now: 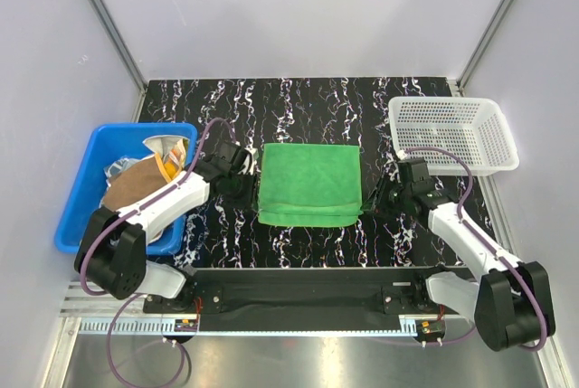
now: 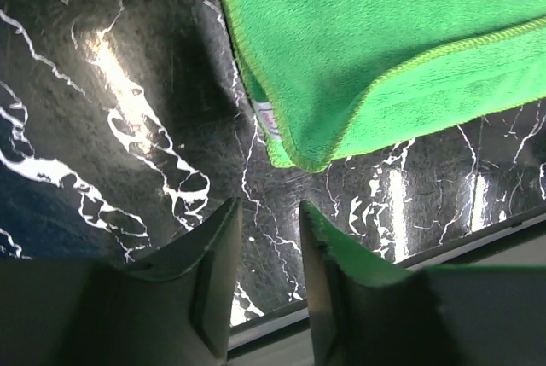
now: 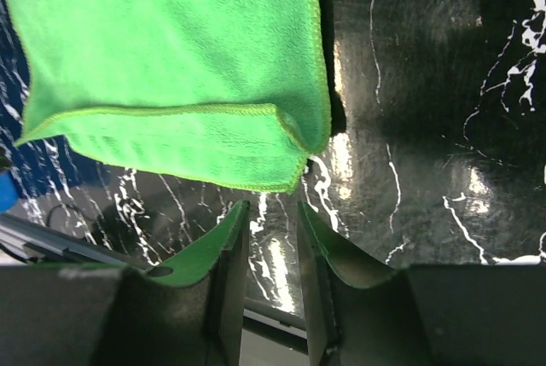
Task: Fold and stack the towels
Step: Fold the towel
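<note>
Your green towel (image 1: 310, 184) is matt, fleecy cloth with stitched hems. The table (image 1: 298, 103) under it is glossy, marble-patterned.

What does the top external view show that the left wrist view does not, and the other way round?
Only the top external view shows the whole folded green towel, the blue bin with more cloths on the left, the white mesh basket on the right, and the right gripper. Only the left wrist view shows a small white label at the towel's hem and the left gripper open, with nothing between its fingers. Both show the green towel lying on the black marbled table.
</note>
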Robot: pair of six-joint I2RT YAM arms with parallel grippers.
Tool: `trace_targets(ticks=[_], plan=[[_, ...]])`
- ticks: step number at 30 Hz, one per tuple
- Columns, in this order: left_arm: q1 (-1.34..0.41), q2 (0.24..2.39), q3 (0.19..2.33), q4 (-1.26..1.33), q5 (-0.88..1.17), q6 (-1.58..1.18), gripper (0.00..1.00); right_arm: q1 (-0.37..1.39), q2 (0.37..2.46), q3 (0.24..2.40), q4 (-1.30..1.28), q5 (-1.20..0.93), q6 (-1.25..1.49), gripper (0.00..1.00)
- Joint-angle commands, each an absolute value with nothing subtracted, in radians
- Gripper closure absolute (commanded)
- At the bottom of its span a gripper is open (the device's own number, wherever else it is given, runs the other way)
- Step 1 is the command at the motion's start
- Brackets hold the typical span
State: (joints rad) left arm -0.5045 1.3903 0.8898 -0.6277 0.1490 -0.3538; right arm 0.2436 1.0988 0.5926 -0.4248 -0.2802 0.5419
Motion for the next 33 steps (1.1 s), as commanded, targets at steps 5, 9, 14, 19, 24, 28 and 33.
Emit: trace_targets(ticks=[5,9,14,19,24,28,33], plan=[[-0.505,1.434,0.986,-0.601,0.121,-0.429,0.56,0.255,1.181,0.686,-0.396,-0.259,0.565,0.61],[-0.505,1.503,1.037,-0.565,0.103,-0.442,0.56,0.253,1.308,0.771,-0.350,-0.264,0.532,0.61],[-0.505,1.597,1.084,-0.519,0.176,-0.429,0.59,0.255,1.457,0.847,-0.316,-0.271,0.509,0.66],[-0.506,1.609,1.025,-0.502,0.189,-0.434,0.61,0.262,1.513,0.844,-0.333,-0.288,0.483,0.68],[-0.515,1.565,0.950,-0.508,0.155,-0.446,0.64,0.271,1.404,0.746,-0.360,-0.295,0.479,0.71],[-0.534,1.520,0.898,-0.511,0.118,-0.456,0.64,0.273,1.290,0.652,-0.361,-0.334,0.511,0.73],[-0.554,1.476,0.893,-0.537,0.077,-0.477,0.65,0.275,1.175,0.589,-0.380,-0.380,0.545,0.73]])
